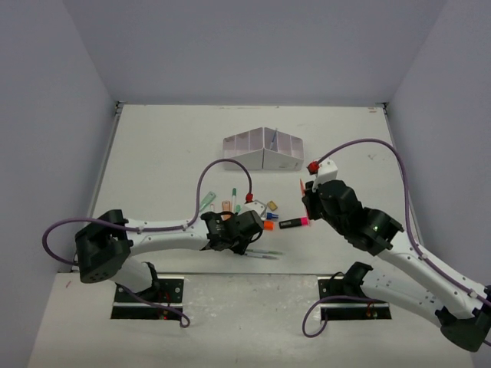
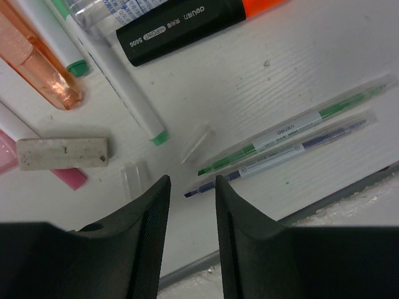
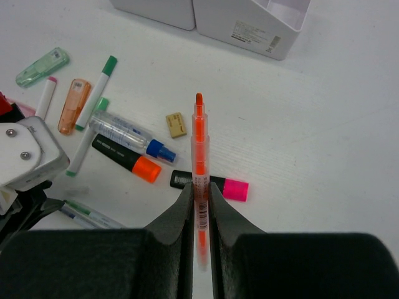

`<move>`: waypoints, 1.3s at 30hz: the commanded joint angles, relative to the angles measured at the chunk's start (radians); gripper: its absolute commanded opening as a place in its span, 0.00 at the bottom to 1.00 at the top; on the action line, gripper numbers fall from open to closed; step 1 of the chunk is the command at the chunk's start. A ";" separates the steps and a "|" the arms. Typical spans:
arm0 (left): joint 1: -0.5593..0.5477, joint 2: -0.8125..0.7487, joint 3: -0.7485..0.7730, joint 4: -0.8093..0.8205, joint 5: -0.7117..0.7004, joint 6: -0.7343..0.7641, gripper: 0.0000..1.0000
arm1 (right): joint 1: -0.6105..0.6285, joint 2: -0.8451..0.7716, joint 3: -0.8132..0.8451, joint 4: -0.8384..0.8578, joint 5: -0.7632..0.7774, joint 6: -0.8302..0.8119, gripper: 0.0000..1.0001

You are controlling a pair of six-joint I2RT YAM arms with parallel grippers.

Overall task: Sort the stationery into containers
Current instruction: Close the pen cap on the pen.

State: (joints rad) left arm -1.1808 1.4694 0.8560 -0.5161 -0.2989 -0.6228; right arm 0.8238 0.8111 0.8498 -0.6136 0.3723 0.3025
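My right gripper is shut on a thin orange pen, which it holds above the table, tip pointing toward the white containers at the back. From above, that gripper hovers right of the stationery pile, in front of the containers. My left gripper stands low over the table with a narrow gap between its jaws. Nothing is gripped. The tip of a blue pen lies at the gap, and a green pen lies beside it. In the top view the left gripper is at the pile's near side.
A black highlighter with a pink end lies under the held pen, and one with an orange end lies to the left of the pen. A white eraser, an orange clear piece and a green-tipped white marker lie close by. The table's near edge is close.
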 commanded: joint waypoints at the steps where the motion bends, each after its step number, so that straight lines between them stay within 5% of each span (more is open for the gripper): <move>1: 0.001 0.039 0.048 0.074 0.017 0.055 0.37 | 0.003 -0.019 -0.009 0.015 -0.018 0.016 0.00; 10: 0.003 0.072 0.066 0.074 -0.035 0.035 0.37 | 0.003 -0.051 -0.023 0.015 -0.032 0.014 0.00; 20: 0.032 -0.069 0.006 -0.043 -0.133 -0.055 0.39 | 0.003 -0.072 -0.023 0.013 -0.036 0.006 0.00; 25: 0.066 -0.113 -0.075 -0.027 -0.086 -0.063 0.29 | 0.003 -0.075 -0.028 0.012 -0.041 0.004 0.00; 39: 0.084 -0.066 -0.114 0.033 -0.054 -0.050 0.21 | 0.003 -0.090 -0.037 0.012 -0.049 0.003 0.00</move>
State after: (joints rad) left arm -1.1074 1.3850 0.7478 -0.5283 -0.3597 -0.6701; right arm 0.8242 0.7271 0.8191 -0.6136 0.3358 0.3023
